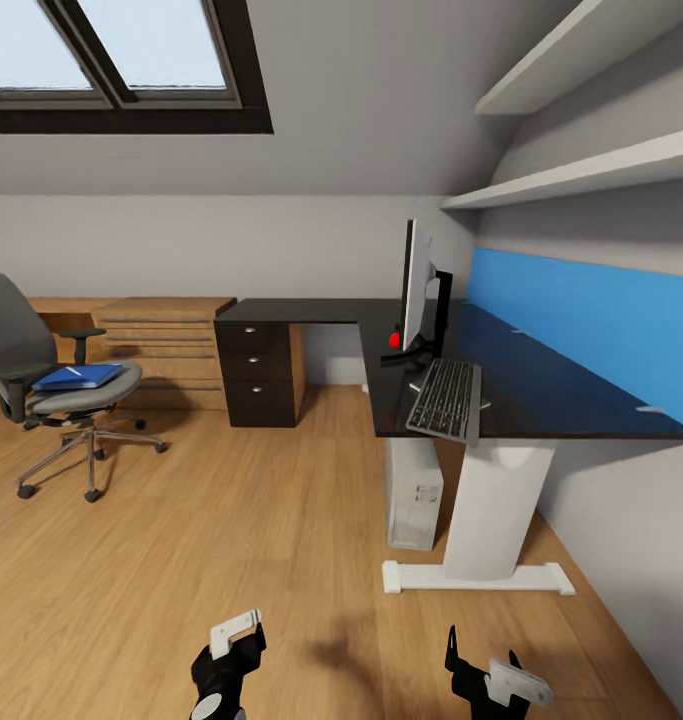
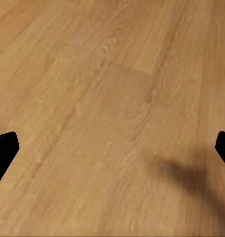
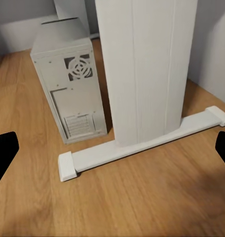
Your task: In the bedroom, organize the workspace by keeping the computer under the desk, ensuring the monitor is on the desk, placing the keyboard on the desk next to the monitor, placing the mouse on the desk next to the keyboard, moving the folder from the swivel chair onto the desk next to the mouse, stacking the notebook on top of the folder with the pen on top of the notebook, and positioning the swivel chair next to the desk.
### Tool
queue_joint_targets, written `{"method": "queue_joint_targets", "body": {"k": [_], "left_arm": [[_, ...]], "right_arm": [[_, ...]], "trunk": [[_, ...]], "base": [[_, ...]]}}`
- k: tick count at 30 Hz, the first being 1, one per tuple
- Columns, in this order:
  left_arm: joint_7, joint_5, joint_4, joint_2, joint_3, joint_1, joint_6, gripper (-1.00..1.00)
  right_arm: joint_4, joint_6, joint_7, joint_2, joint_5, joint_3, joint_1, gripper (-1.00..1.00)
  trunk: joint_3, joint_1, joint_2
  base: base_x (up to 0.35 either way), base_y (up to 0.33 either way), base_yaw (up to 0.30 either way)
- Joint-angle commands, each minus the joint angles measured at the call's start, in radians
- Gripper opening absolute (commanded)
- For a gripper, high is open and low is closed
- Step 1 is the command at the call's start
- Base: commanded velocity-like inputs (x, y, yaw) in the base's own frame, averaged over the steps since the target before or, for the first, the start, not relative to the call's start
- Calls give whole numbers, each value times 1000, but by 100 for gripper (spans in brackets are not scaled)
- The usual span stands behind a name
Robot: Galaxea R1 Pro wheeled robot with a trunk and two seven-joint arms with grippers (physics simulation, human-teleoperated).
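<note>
We stand on the light wood floor (image 1: 181, 560) of the attic bedroom, under a dark-framed skylight (image 1: 121, 60), facing the L-shaped counter (image 1: 541, 400) with its black top, white leg (image 1: 496, 510) and black drawer unit (image 1: 256, 370). On the counter the monitor (image 1: 414, 285) stands edge-on to us on its black stand, a red dot at its lower corner, and the keyboard (image 1: 447, 400) lies just in front of it, near the counter's front edge. The computer (image 1: 414, 495) stands upright on the floor under the counter, just beside the white leg; the right wrist view shows its back panel (image 3: 72, 84) with a fan grille (we can read no brand, label or writing anywhere). Well apart, to the left, the chair (image 1: 51, 385) stands by a light-wood chest (image 1: 166, 340), with the blue folder (image 1: 78, 377) lying on its seat and a thin pale stick on the folder, too small for us to name. Our left pincer (image 1: 226, 665) and right pincer (image 1: 486, 675) hang low over the floor; both are spread, their dark fingers (image 2: 3, 150) at the edges of each wrist view, with nothing between them. A blue wall panel (image 1: 591, 320) runs behind the counter, below white shelves (image 1: 581, 170).
</note>
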Motion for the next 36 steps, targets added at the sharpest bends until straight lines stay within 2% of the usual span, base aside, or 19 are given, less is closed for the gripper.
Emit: {"method": "queue_joint_targets", "body": {"k": [1,20,36], "left_arm": [[10,9,0,1,-9,-1,-4,100],[18,9,0,2,-8,-1,-4,100],[18,10,-1,2,-8,-1,-5,100]], "right_arm": [[0,-5,-3,-1,-10,5,-1,100],[0,-5,-3,-1,-10,5,-1,100],[2,-5,-3,-1,-10,6,-1,100]], "trunk": [[1,-4,7],[30,-77,140],[55,-138,252]], "base": [[0,0,0],[-4,0,0],[-192,0,0]]}}
